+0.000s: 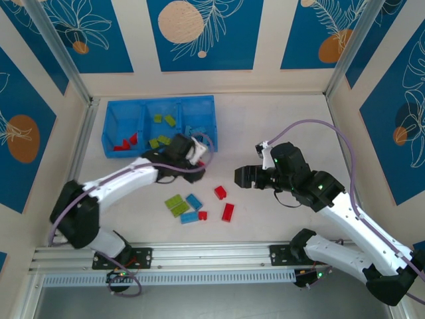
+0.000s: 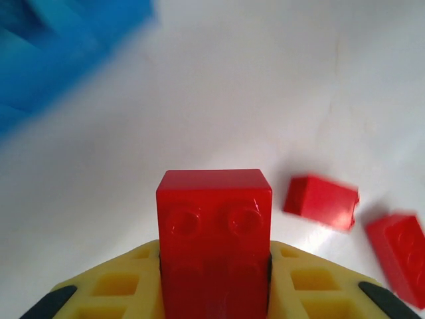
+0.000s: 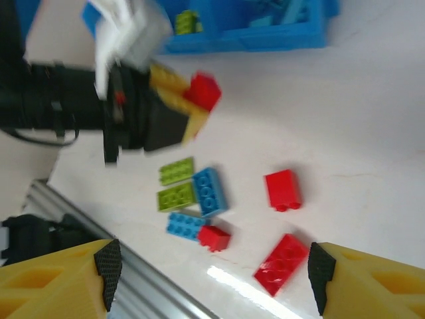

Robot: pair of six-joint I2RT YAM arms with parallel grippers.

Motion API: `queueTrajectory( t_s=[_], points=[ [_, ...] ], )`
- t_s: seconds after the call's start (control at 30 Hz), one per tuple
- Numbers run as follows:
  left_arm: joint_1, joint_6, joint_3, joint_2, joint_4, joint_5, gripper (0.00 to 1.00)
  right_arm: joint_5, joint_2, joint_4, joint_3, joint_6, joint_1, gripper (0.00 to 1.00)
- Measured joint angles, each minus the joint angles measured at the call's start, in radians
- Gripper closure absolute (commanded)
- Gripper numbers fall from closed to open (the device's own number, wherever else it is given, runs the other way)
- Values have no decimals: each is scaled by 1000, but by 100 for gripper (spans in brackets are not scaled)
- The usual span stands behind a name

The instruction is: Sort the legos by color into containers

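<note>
- Top external view: a white table (image 1: 279, 119) is seen. The containers (image 1: 105, 133), three compartments of one blue tray, are set at its far left.
- The tray is already partly filled: red legos (image 1: 123, 142) are lodged in the left compartment, green legos (image 1: 163, 130) in the middle and blue legos (image 1: 196, 129) in the right.
- The left gripper (image 3: 194, 100) is held beside the tray's near right corner. Its yellow fingers (image 2: 319, 286) are clamped on a red brick (image 2: 214, 226), which is lifted clear of the table.
- The right gripper (image 1: 240, 177) is poised over the table to the right of the loose pile, with its jaws spread wide and nothing between them.
- Between the arms, unsorted pieces are left on the table: two green bricks (image 3: 177, 171), two blue bricks (image 3: 210, 191) and three red bricks (image 3: 283, 189), close together but mostly apart.
- The step in hand is judged to be delivery of the held brick, with the sort perhaps two-thirds done.
- For the next move, the brick would need to be carried left past the blue and green compartments, lifted over the near wall and released in the left one. The divider walls should be cleared.
</note>
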Motion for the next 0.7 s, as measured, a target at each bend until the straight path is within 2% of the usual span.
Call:
queueTrajectory(
  t_s=[0.2, 0.4, 0.57, 0.7],
  points=[
    [293, -70, 14, -134, 39, -16, 73, -66, 24, 56, 0, 5, 0, 24],
    [589, -180, 80, -77, 41, -150, 72, -65, 51, 58, 0, 8, 0, 23],
    [723, -266, 188, 115, 31, -199, 67, -65, 71, 66, 0, 8, 0, 23],
    [760, -309, 259, 236, 9, -192, 49, -65, 95, 72, 1, 8, -1, 23]
  ],
)
